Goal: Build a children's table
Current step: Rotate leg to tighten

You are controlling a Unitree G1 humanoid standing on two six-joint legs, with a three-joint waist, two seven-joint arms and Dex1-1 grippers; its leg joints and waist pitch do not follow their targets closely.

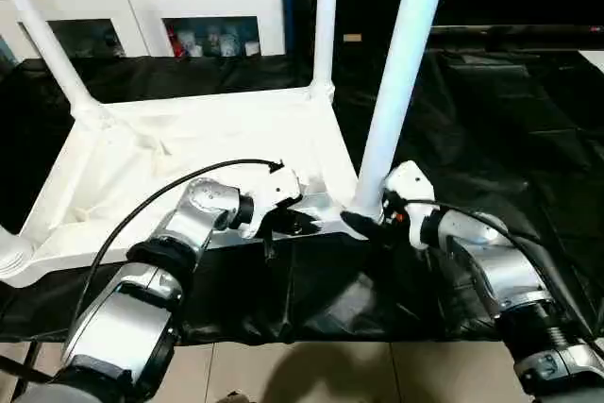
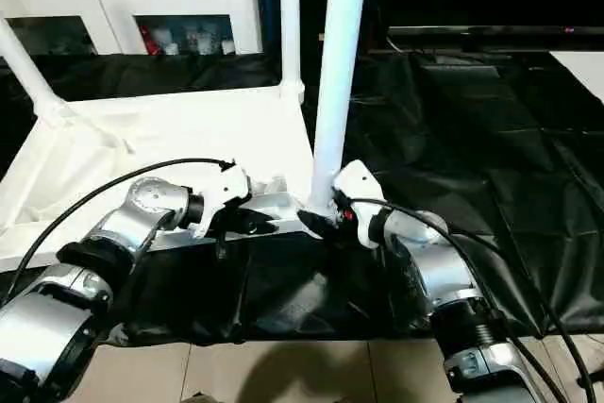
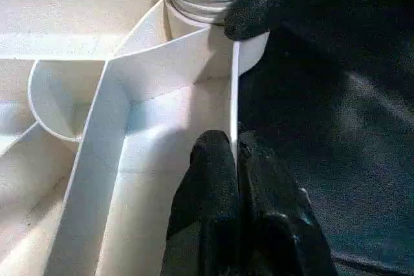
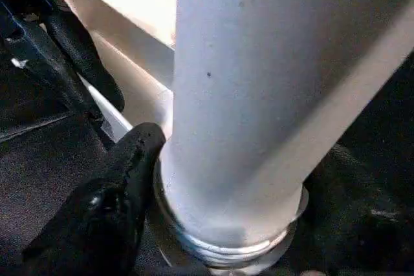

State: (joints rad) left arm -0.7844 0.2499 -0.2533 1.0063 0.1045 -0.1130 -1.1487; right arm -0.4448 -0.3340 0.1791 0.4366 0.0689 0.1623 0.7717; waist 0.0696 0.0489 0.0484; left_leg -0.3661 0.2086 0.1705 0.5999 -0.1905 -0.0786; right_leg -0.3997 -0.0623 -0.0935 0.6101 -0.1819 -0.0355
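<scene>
The white tabletop (image 1: 179, 139) lies upside down on a black cloth, ribbed underside up. Three white legs stand in its corner sockets: far left (image 1: 42, 40), far right (image 1: 326, 16) and near right (image 1: 401, 73). A ribbed white round piece (image 1: 11, 260) sits at the near-left corner. My left gripper (image 1: 297, 224) is shut on the tabletop's thin front rim (image 3: 234, 95) just beside the near-right corner, one finger (image 3: 210, 166) on each side of the wall. My right gripper (image 1: 368, 224) clasps the base of the near-right leg (image 4: 246, 95), its finger (image 4: 123, 179) pressed against the threaded collar.
The black cloth (image 1: 491, 120) covers the floor under and to the right of the tabletop. A white cabinet with glass doors (image 1: 142, 2) stands behind. Bare tiles (image 1: 330, 375) show at the near edge. A black cable (image 1: 160, 191) loops over my left forearm.
</scene>
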